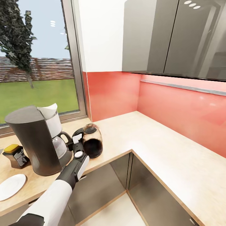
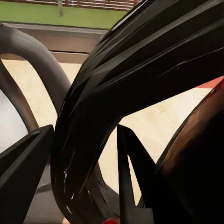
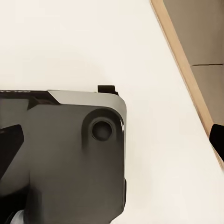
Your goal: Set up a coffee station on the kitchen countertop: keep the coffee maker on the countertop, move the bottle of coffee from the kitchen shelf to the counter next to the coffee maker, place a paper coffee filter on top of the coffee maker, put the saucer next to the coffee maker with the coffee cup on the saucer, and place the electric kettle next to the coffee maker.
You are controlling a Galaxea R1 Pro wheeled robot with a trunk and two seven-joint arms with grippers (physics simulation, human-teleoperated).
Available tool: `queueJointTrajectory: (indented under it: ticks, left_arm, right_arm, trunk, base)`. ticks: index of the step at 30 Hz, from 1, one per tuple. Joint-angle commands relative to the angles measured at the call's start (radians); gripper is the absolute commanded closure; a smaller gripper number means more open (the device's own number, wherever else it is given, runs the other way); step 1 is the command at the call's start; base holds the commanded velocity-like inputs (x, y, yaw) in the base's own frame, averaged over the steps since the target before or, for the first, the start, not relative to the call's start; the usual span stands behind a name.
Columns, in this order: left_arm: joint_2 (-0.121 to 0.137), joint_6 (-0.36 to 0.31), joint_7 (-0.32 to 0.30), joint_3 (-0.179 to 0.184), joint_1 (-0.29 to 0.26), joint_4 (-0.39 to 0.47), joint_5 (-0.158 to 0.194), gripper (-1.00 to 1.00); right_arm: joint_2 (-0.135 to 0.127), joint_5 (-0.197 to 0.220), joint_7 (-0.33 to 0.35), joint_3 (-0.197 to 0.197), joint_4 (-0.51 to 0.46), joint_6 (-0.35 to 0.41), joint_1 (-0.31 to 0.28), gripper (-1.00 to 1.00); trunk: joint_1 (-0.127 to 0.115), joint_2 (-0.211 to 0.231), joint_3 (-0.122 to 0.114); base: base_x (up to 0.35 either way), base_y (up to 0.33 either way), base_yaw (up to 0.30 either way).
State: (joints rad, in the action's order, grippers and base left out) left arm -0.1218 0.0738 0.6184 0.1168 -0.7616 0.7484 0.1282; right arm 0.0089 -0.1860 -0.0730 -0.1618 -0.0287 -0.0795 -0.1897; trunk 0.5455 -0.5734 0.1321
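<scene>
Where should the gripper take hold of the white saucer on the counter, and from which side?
Grip the saucer by its thin rim, on the edge nearest the counter's front. It lies flat and shallow beside the coffee maker, so nothing sticks up to pinch. Probably come in low from the front, one finger over the rim and one under; the coffee maker blocks the far side.

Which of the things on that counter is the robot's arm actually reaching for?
The dark kettle, just right of the coffee maker. The left fingers are at its handle; the saucer and yellow-lidded bottle sit apart, untouched.
</scene>
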Motion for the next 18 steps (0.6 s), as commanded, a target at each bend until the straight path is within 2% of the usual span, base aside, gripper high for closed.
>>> queueJointTrajectory:
  ticks: [1,6,7,18]
  left_arm:
    - [0.001,0.008,0.004,0.004,-0.001,-0.001,0.005,1.0]
    - [0.001,0.01,0.004,0.004,-0.001,-0.011,0.006,1.0]
    - [0.001,0.01,0.004,0.003,-0.001,-0.017,0.006,-1.0]
    - [0.001,0.012,0.004,0.002,-0.001,-0.021,0.007,-1.0]
  right_arm:
    - [0.0,-0.01,-0.004,-0.008,0.001,-0.003,-0.001,-1.0]
    - [0.0,-0.01,-0.004,-0.008,0.001,-0.003,-0.001,-1.0]
    - [0.0,-0.01,-0.004,-0.008,0.001,-0.003,-0.001,-1.0]
    - [0.0,-0.01,-0.004,-0.008,0.0,-0.003,-0.001,-1.0]
  trunk:
    - [0.0,-0.002,0.002]
    - [0.0,-0.002,0.002]
    - [0.0,-0.002,0.002]
    - [0.0,-0.002,0.002]
  base:
    - [0.0,0.0,0.0]
    - [0.0,0.0,0.0]
    - [0.0,0.0,0.0]
    - [0.0,0.0,0.0]
